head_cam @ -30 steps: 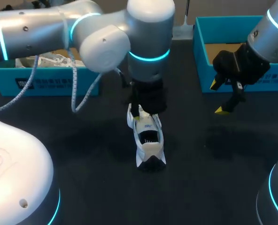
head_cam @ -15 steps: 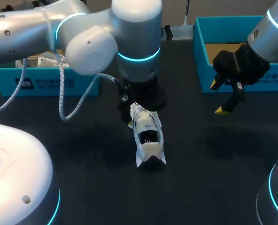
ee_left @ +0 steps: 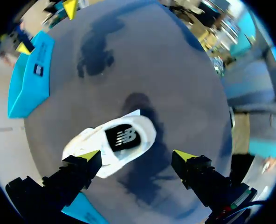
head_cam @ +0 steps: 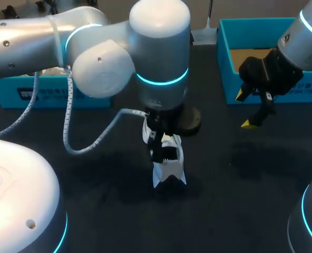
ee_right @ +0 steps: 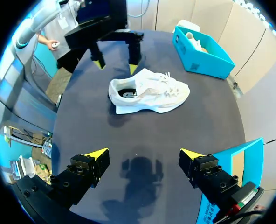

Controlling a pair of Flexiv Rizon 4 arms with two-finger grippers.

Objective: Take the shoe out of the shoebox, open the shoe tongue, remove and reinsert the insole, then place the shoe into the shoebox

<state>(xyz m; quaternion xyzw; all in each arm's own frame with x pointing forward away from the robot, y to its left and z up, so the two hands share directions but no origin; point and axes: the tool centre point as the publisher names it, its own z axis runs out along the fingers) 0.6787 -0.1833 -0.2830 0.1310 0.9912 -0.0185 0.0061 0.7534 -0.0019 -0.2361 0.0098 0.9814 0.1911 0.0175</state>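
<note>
Dark matte worktop point(head_cam: 235, 211), w/ soft shadows near its middle. 2nd white shoe point(ee_right: 193, 39) sits inside left shoebox point(ee_right: 205, 59) at worktop's far-left corner, only partly visible above box wall.

Left arm point(head_cam: 93, 52) stretched to centre, left pincer point(ee_left: 137, 156) facing down, spread wide, right pincer point(head_cam: 245, 109) aside, also spread

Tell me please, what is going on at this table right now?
A white shoe stands on its sole on the dark table, outside any box. The left gripper hovers open above its heel end, not gripping it. The right gripper hangs open and empty near a blue shoebox.
</note>
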